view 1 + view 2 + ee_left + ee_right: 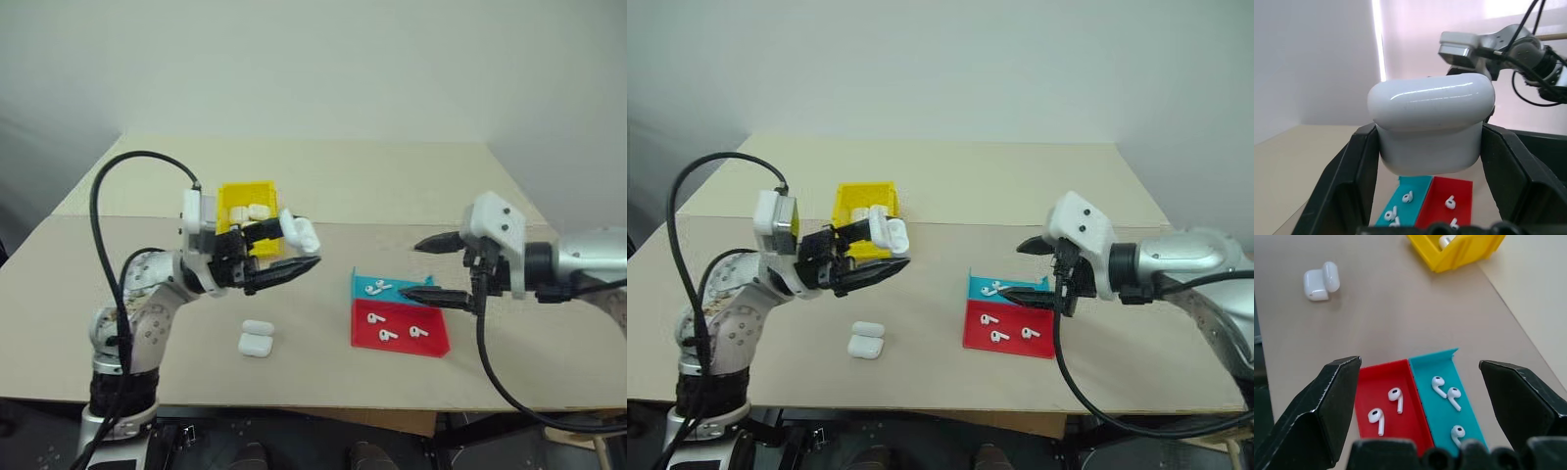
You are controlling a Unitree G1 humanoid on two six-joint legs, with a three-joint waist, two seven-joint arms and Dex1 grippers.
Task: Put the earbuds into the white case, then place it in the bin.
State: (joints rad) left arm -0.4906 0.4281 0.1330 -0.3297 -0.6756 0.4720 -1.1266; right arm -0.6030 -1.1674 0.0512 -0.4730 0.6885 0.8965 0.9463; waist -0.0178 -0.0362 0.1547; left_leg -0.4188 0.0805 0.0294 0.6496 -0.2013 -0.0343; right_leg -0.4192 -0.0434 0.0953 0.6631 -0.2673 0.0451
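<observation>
My left gripper (299,250) is raised above the table, in front of the yellow bin (227,211), and is shut on a glossy white case (1430,127). The case sits between its two black fingers (1352,176). A second white case (256,338) lies on the table below with its lid open. Several tiny white earbuds lie in two flat trays: some in the teal tray (1442,367), such as one earbud (1438,385), and some in the red tray (1369,382), such as another earbud (1396,399). My right gripper (411,268) hovers open just over these trays, with nothing between its fingers.
White cases (253,211) lie inside the bin. The table's front edge runs close below the trays and the loose case. A black cable (103,245) loops over my left arm, and another hangs from my right wrist.
</observation>
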